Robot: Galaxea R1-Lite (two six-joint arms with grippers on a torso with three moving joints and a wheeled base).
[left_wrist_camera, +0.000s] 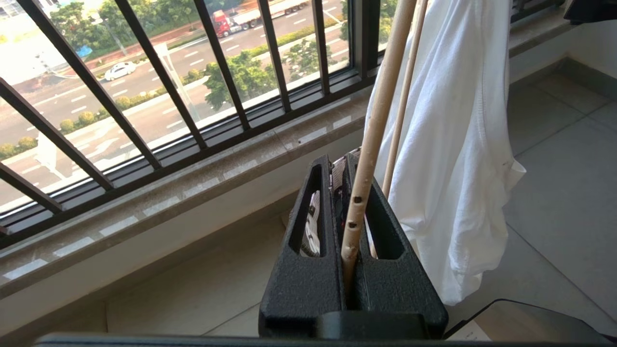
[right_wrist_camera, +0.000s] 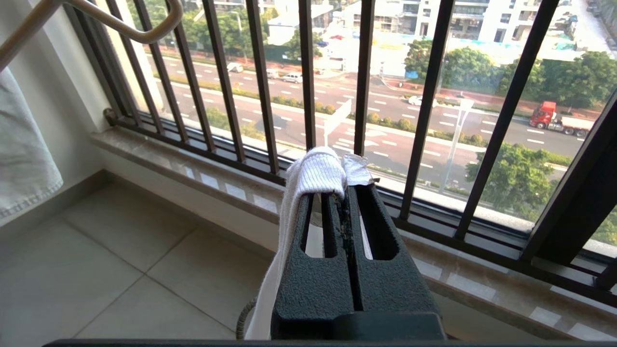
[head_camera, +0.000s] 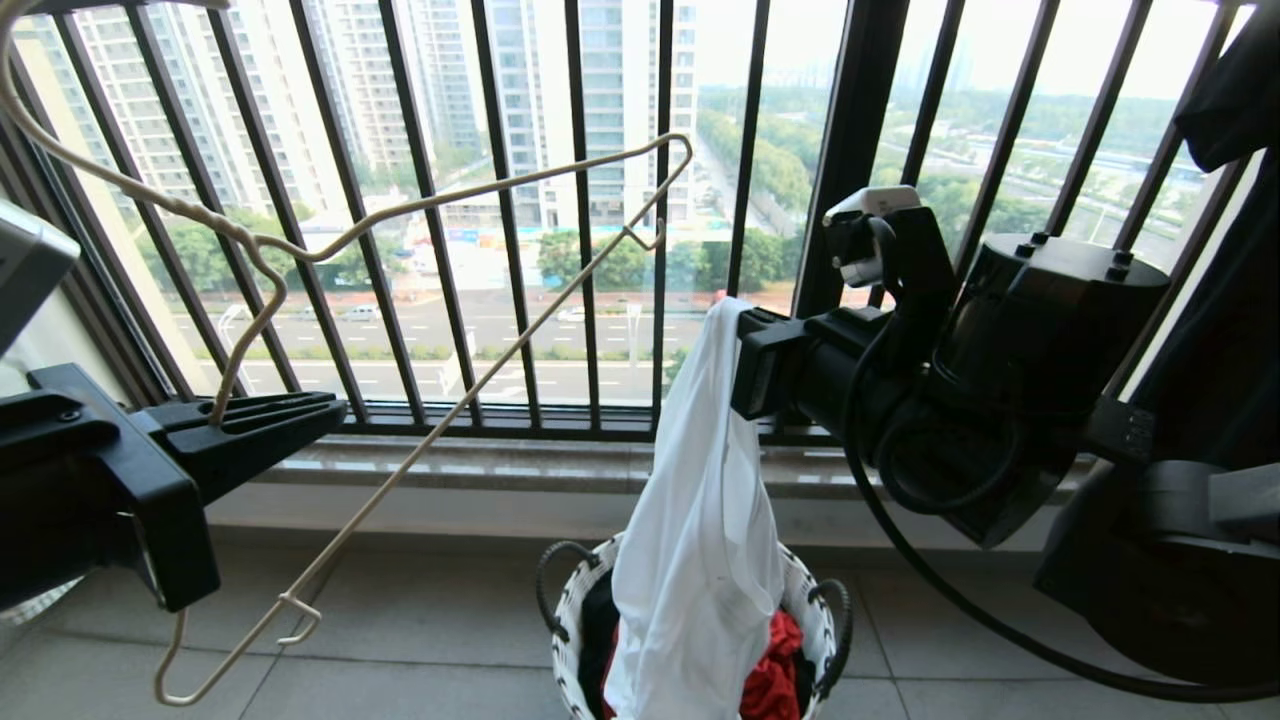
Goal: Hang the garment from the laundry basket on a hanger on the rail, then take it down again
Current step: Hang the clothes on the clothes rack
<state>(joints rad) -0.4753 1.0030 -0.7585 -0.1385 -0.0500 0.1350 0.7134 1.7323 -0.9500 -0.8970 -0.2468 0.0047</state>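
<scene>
The white garment (head_camera: 700, 520) is held by its ribbed neckband in the right tool (head_camera: 752, 372), whose jaws are pressed together on the knit; a small label is seen poking out at the tool's tip in the right wrist view. From that pinch the cloth hangs straight down, its lower folds hanging clear of the laundry basket (head_camera: 570, 610) directly below the tool, where a red garment (head_camera: 772, 675) lies. The fabric is judged light, limp and thin: it will drape and twist freely, so it is best controlled at the thicker ribbed collar, with the shoulder seams as the next firm places to take.

The hanger (head_camera: 470, 200) is clamped in the left tool (head_camera: 335, 412), jaws narrowed on one of its side wires, near the twisted neck. It is a slender cream wire triangle with small notched hooks at its corners; it is judged stiff but springy and smooth, liable to swivel in a narrow grip. One corner points toward the right tool, with the garment hanging just beyond it.

The basket is round, with a white woven rim and dark loop handles, and stands on the pale tiled floor before the black window railing (head_camera: 580, 200). The rail is not visible.
</scene>
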